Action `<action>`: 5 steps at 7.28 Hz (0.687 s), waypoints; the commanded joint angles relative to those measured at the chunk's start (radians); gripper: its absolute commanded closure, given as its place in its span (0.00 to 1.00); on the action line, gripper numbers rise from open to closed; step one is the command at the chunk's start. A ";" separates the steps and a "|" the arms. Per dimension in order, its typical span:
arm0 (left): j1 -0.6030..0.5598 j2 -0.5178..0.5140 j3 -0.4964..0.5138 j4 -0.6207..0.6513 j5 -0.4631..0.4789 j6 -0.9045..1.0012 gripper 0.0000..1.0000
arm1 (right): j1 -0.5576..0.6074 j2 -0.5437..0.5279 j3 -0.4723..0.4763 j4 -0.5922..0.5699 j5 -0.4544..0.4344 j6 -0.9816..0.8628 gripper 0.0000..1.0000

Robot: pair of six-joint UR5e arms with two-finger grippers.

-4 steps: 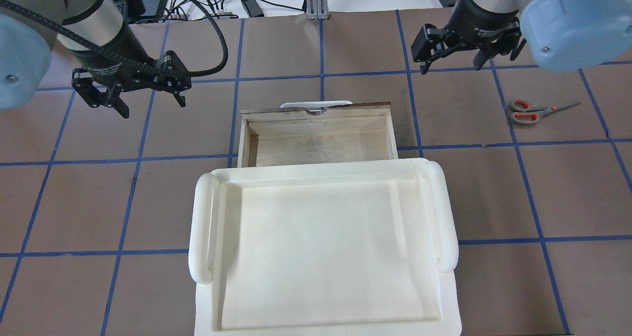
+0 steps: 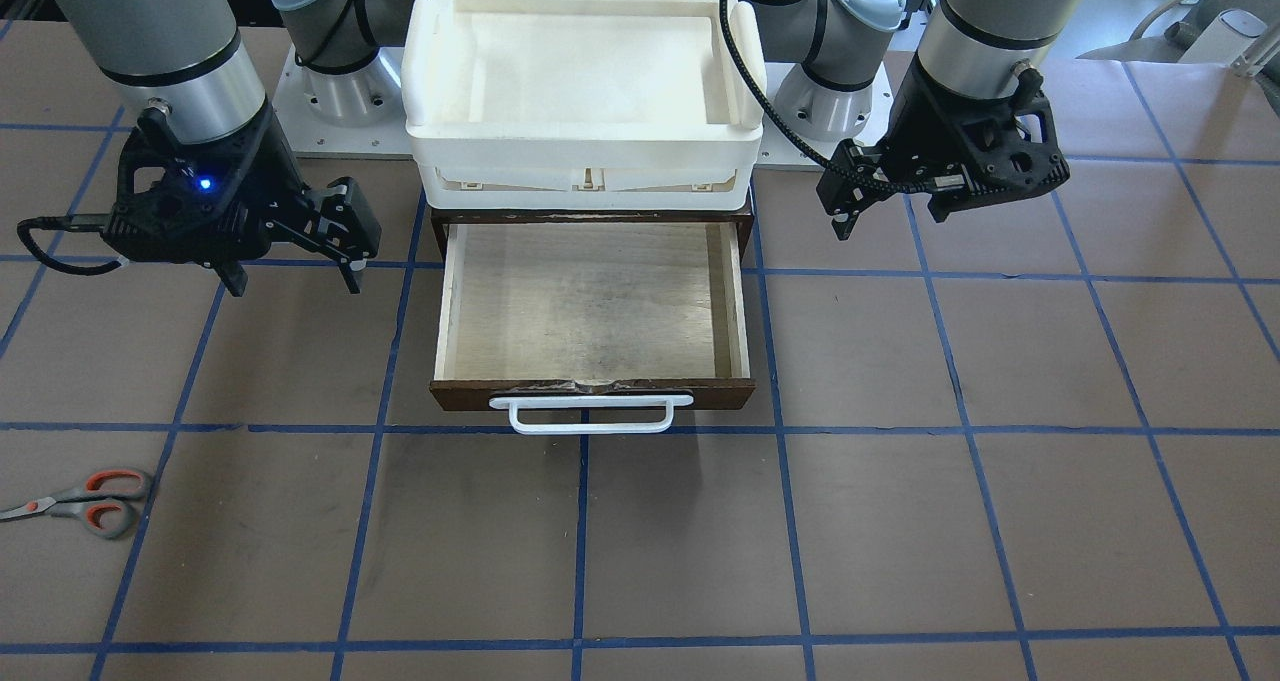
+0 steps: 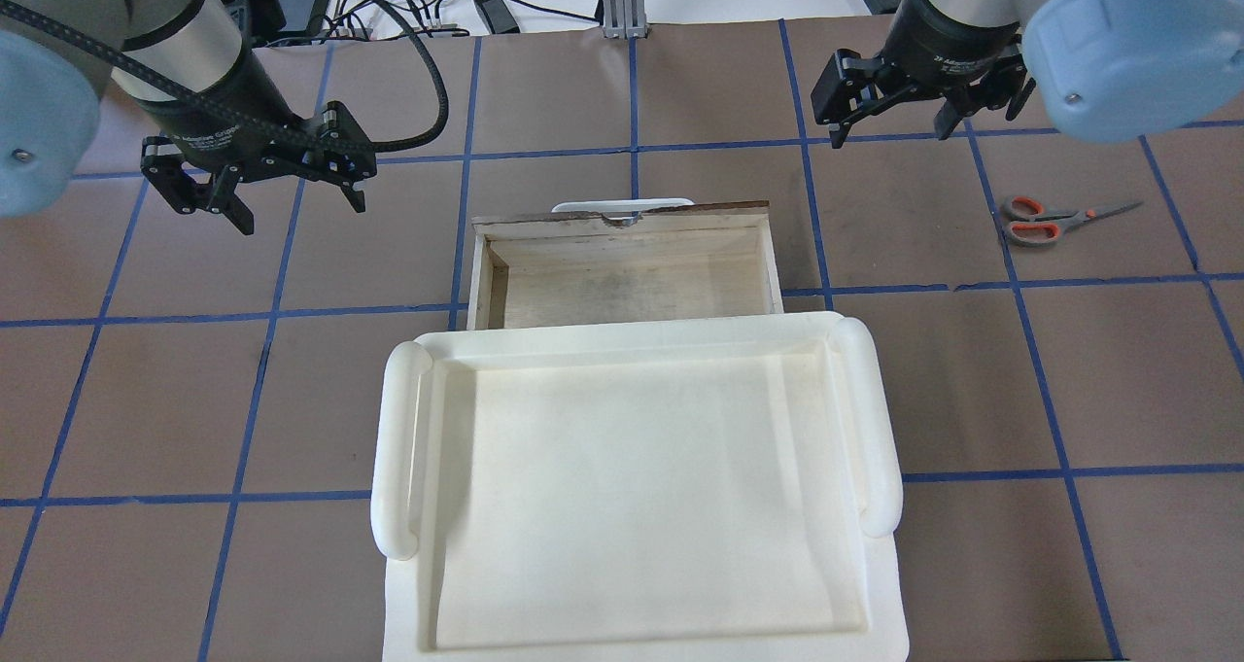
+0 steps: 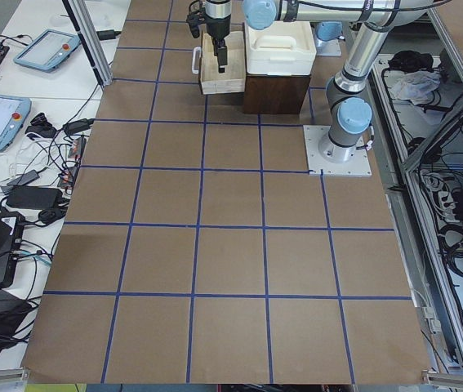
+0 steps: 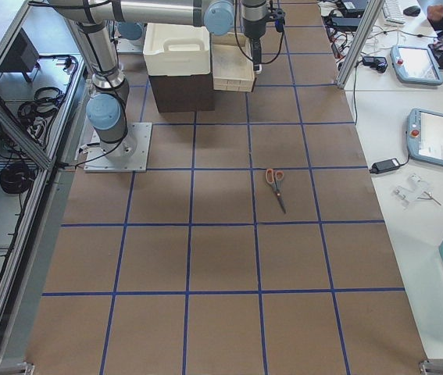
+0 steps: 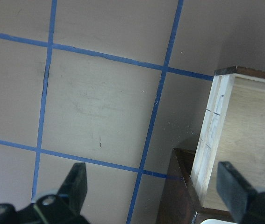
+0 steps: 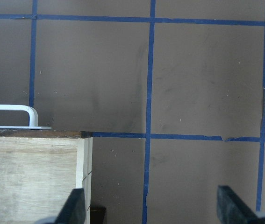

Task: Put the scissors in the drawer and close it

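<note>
Barely started: gotta grab the scissors (image 3: 1054,220) off the worktop (image 3: 680,88), out at 3 o'clock from the open empty drawer (image 3: 622,278), then shut it. Seeing left end effector (image 3: 299,210) and right end effector (image 3: 889,135) gaping, holding nothing

Open to a reach from straight above: pulled-out part of shallow wooden drawer with dark brown front (image 3: 622,278), low walls all round. Blocked at its rear by bulky white plastic tray-like bin (image 3: 880,429) standing over it. White bar handle (image 2: 590,427) jutting forward. Grey-handled, orange-lined scissors (image 3: 1064,218) lying flat, well apart from drawer, bare brown blue-taped worktop (image 3: 923,400) on every side.
</note>
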 commanded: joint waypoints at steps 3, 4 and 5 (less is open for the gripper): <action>0.001 -0.001 -0.002 0.001 0.001 -0.004 0.00 | -0.002 0.016 0.002 -0.003 -0.007 0.001 0.00; 0.001 0.000 -0.002 -0.001 0.001 -0.004 0.00 | -0.003 0.010 0.002 -0.003 -0.008 -0.003 0.00; 0.001 -0.001 -0.002 0.001 0.001 -0.004 0.00 | -0.003 0.015 0.002 -0.001 0.004 -0.013 0.00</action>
